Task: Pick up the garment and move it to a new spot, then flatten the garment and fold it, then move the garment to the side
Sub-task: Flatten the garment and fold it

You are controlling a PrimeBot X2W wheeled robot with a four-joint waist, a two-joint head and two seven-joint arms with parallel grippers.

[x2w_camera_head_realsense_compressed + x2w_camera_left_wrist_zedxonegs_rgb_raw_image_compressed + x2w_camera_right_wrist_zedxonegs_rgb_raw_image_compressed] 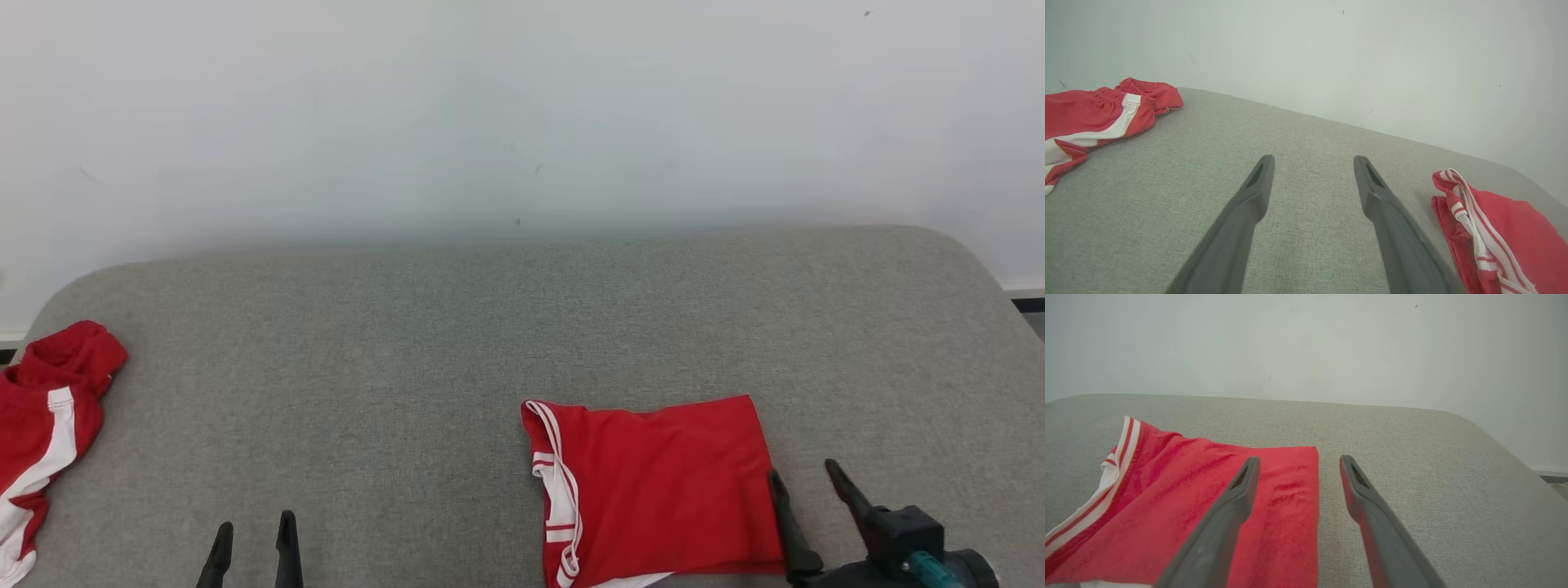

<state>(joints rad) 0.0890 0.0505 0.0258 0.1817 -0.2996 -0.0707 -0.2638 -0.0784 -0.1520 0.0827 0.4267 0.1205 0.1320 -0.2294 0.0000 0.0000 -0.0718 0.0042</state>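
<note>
The folded red garment (661, 482) lies near the front edge of the grey fabric worktop (408, 327), right of middle; the right fingers (785, 510), released and empty, flank its right edge; the left fingers (286, 551) released, empty
</note>
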